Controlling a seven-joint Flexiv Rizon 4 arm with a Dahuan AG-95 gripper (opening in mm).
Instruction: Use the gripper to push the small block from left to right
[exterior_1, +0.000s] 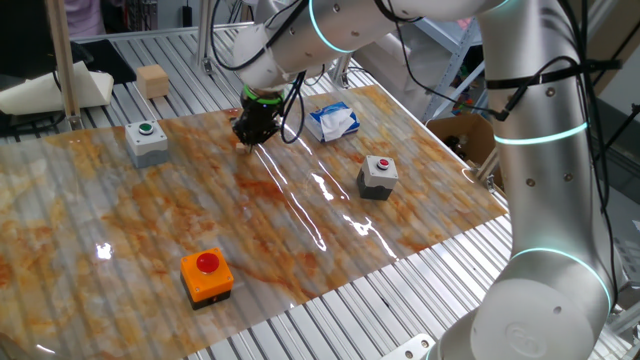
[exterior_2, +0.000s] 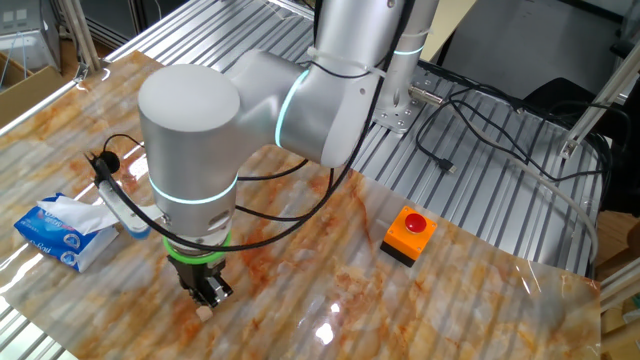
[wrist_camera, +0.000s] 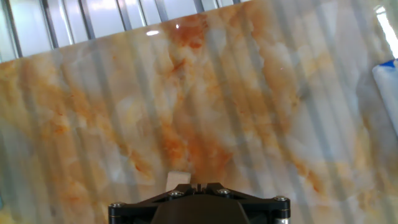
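The small block (wrist_camera: 178, 179) is a pale tan piece lying on the marbled orange mat, touching the left side of my fingertips in the hand view. In the other fixed view it peeks out just under the claw (exterior_2: 205, 312). In one fixed view it shows at the claw's tips. My gripper (exterior_1: 247, 140) (exterior_2: 207, 300) (wrist_camera: 198, 185) is black with a green ring above it. It stands upright with its tips down at the mat, jaws pressed together and holding nothing, with the block beside it.
A grey box with a green button (exterior_1: 147, 141) stands at the left. A grey box with a red button (exterior_1: 378, 176) is on the right, an orange one (exterior_1: 207, 274) in front. A blue tissue pack (exterior_1: 333, 121) is nearby. A bigger tan cube (exterior_1: 153, 80) sits on the slats.
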